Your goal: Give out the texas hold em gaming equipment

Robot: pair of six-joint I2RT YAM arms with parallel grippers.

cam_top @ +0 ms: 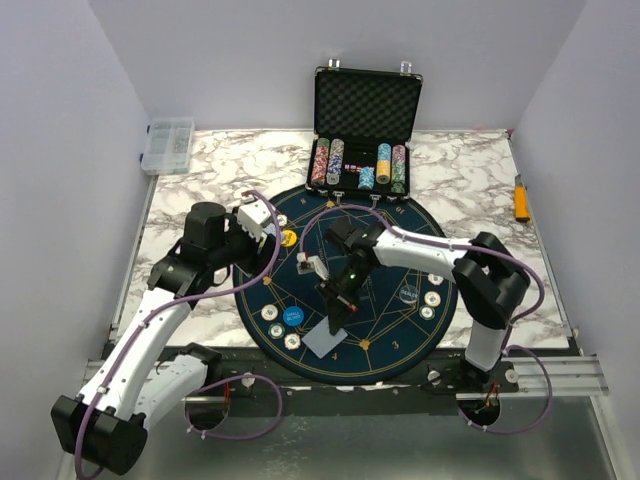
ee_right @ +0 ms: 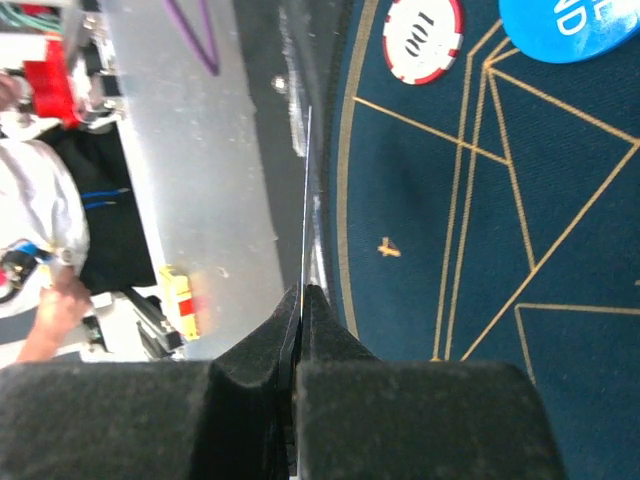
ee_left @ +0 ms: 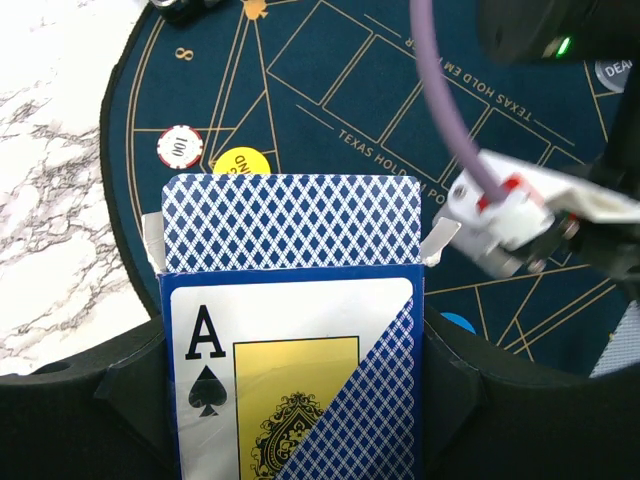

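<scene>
One marble table point(cam_top: 470, 170), round blue mat point(cam_top: 400, 330), pale walls point(cam_top: 240, 60) | left jaws grasp card box point(ee_left: 290, 300) | right jaws pinch card point(cam_top: 328, 342)

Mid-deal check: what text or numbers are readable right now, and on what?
"A" with a spade: card box
"100": cream chip
"100": red-rimmed chip, right wrist view
"TEXAS HOLD EM": mat, printed twice
"8": mat edge
yellow disc: lettering cut off, unreadable
blue disc: "BLIND", partly cut off
Mat numbers in the top view: too small to read
</scene>
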